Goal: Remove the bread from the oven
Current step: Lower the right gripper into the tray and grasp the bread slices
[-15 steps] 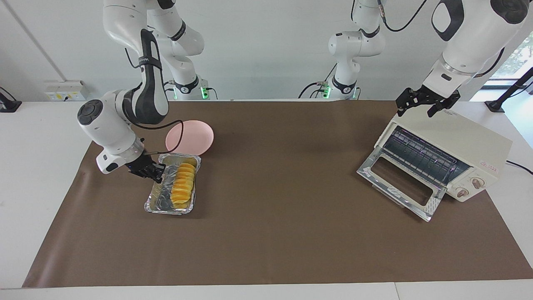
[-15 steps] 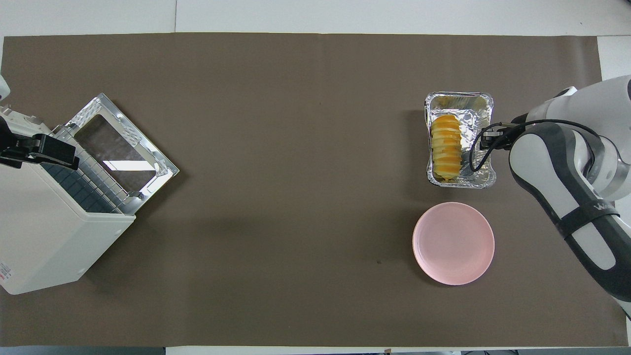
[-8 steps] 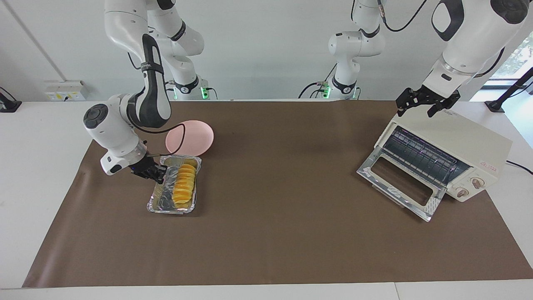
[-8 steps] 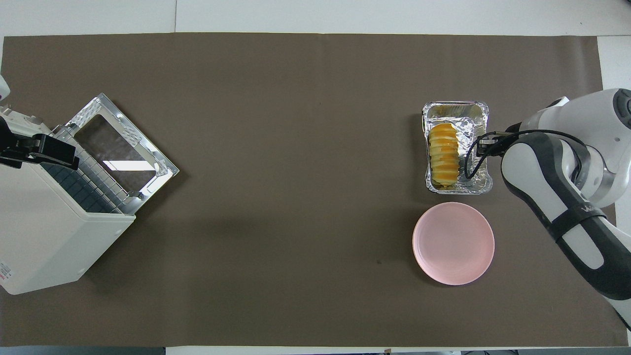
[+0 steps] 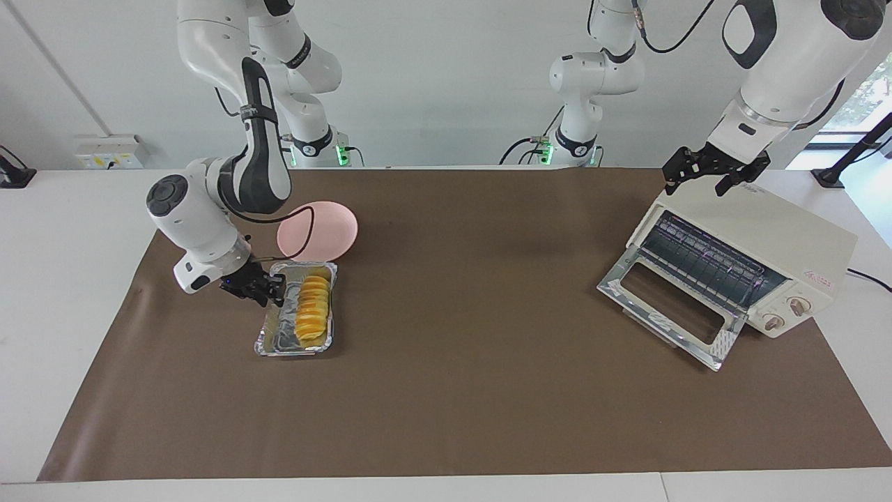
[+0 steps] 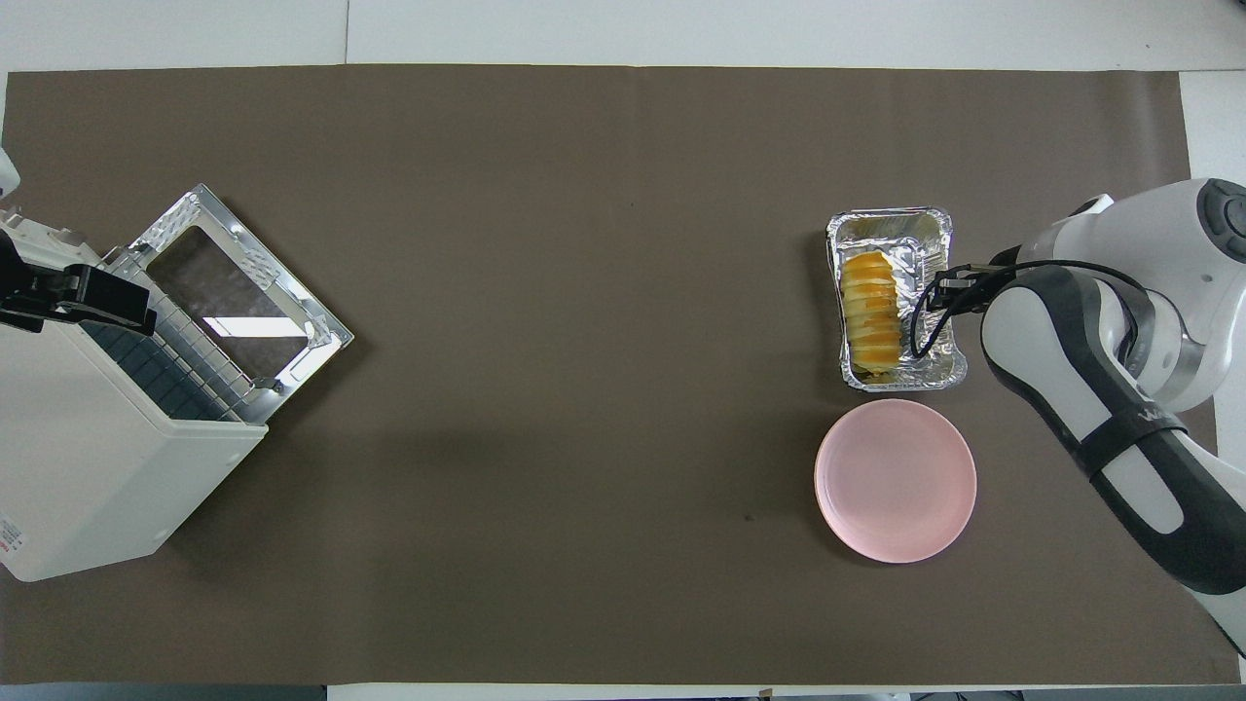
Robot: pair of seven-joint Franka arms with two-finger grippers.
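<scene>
Two grippers: mine
right gripper (image 5: 268, 291): opening at foil tray (image 5: 275, 339) rim, bread (image 5: 313, 317) inside
left gripper (image 5: 715, 172): spread wide, waiting over oven (image 5: 780, 237)

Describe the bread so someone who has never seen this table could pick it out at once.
Start at the brown mat's end by the right arm, away from the cream oven. A pink plate sits there, with a crinkled foil tray beside it, farther from the robots. The bread lies in that tray: a ridged golden-orange loaf, the only orange thing there.
</scene>
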